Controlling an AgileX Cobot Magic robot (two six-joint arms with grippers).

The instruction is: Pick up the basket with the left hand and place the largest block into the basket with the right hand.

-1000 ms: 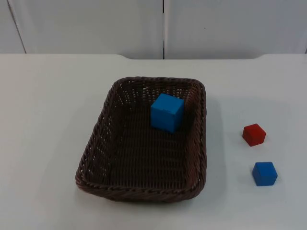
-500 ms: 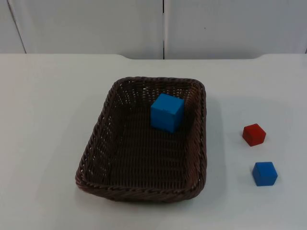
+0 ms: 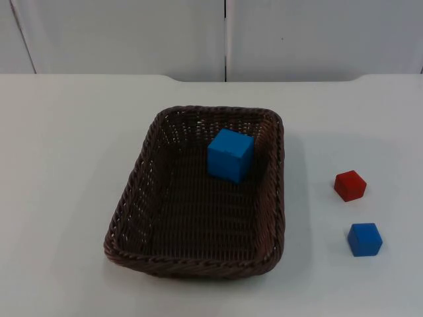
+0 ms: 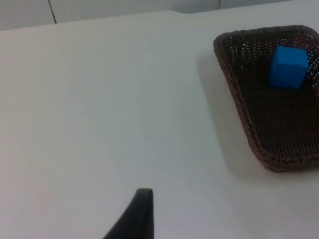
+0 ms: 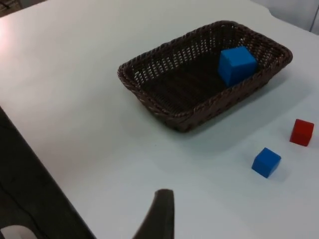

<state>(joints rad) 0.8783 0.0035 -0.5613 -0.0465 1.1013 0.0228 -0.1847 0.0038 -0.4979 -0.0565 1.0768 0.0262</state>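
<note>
Basket: dark wicker basket (image 3: pixel 198 257) on the desk (image 3: pixel 59 165).
Inside: large blue block (image 3: pixel 230 155).
Jaws: both arms wait; jaws' state cannot be told.

No visible change vs. the two earlier top views. Basket (image 3: pixel 198 198), large blue block (image 3: pixel 230 154) inside it, red block (image 3: pixel 349 185) and small blue block (image 3: pixel 365 239) on desk (image 3: pixel 59 172) all sit at same spots, same orientation. No arm has entered the top view.
</note>
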